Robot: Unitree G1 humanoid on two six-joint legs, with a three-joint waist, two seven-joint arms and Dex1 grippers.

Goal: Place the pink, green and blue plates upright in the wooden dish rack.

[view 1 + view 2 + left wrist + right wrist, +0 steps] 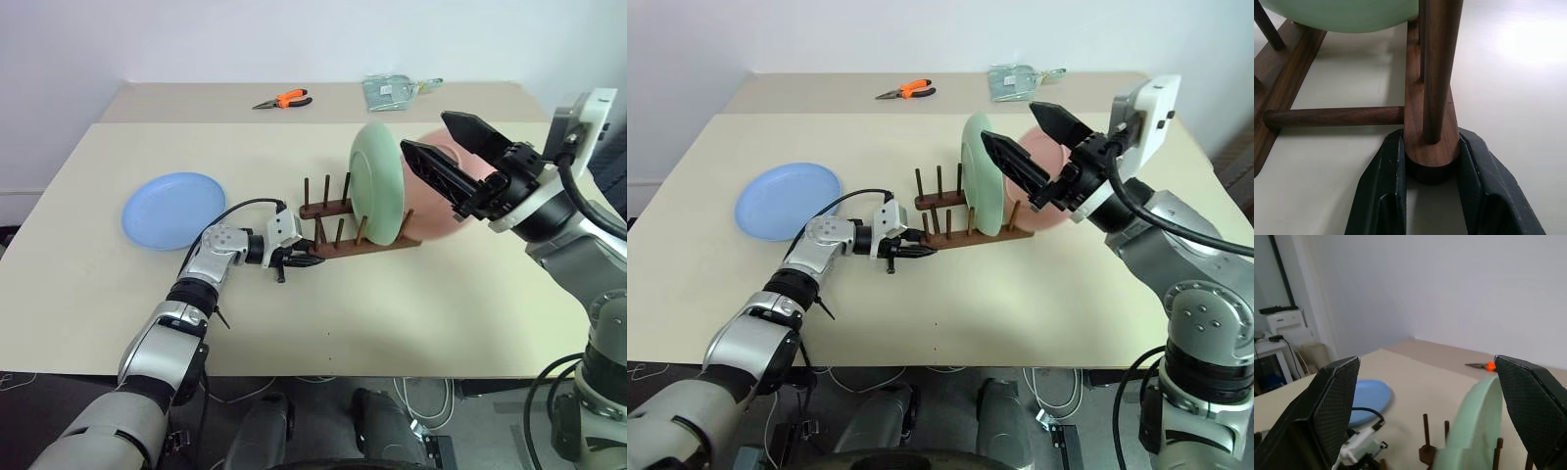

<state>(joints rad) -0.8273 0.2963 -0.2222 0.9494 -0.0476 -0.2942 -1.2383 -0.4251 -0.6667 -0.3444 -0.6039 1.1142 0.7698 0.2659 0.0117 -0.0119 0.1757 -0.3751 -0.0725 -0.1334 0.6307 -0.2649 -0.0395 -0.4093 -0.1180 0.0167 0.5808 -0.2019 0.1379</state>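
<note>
Left gripper (291,262) clamped on the rounded rail end of the small dark-brown wooden peg rack (351,235); right gripper (1043,147) wide open, empty

Pale green round plate (378,182) and pink plate (431,196) stand upright in the rack, flat blue plate (173,209) lies well left. I'd pinch its thin rim: looks light, stiff, slick

A plain lab or test room set up for robot trials.

Two beige tables (88,294) stand pushed together against a bare white wall (245,39). Orange-handled pliers (284,99) and a bagged packet (390,91) lie on the far table, loose cables (1058,392) trail across the floor, and a printer (1283,322) sits on a side stand.
</note>
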